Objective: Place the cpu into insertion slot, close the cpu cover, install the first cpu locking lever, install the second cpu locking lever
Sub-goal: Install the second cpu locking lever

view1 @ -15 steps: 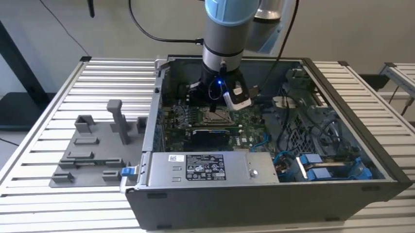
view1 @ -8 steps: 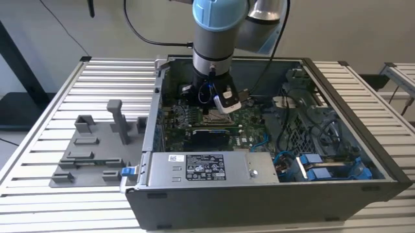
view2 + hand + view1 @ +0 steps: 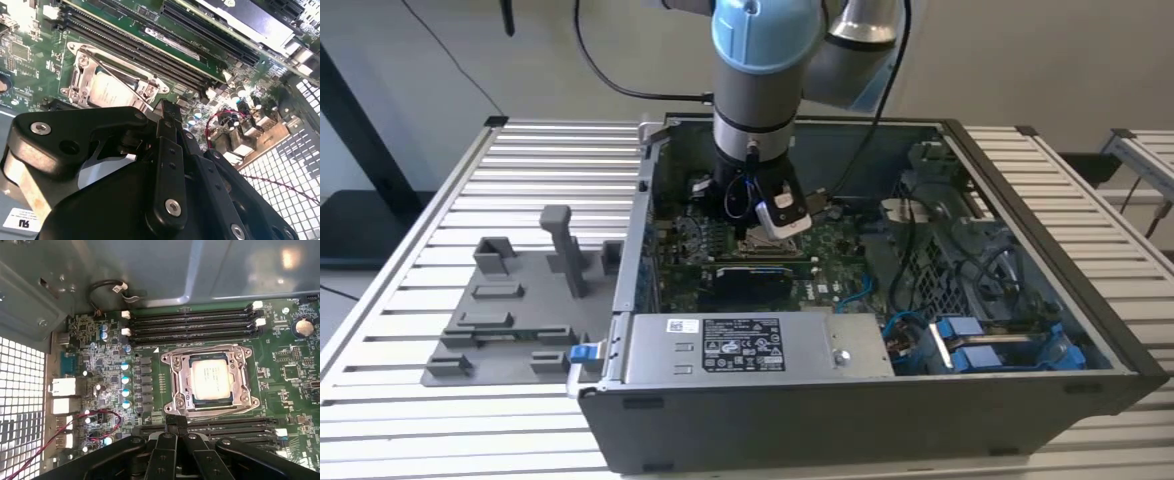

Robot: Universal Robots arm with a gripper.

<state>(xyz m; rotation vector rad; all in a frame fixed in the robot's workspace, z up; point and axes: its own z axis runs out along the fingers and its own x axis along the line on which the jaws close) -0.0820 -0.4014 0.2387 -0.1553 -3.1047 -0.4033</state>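
Just beyond your gripper [image 3: 175, 427] fingertips, the cpu [image 3: 211, 379] is sitting in the insertion slot [image 3: 186, 399] under the cpu cover [image 3: 210, 353] — jaws are pinching together, holding nothing.

Exterior view: set high and off the arm, looking down at a slant into the open computer case [image 3: 881, 300] from its power-supply side, far enough back to take in the slatted table [image 3: 520, 170] around it. First wrist view: on the arm, close above the motherboard [image 3: 150, 365], facing nearly straight down. Second wrist view: also on the arm, closer and at a low slant across the board, gripper [image 3: 167, 117] linkage large in front. Both wrist views share the insertion slot [image 3: 211, 381] [image 3: 112, 82] and the memory slots [image 3: 190, 322] [image 3: 140, 45] beside it.
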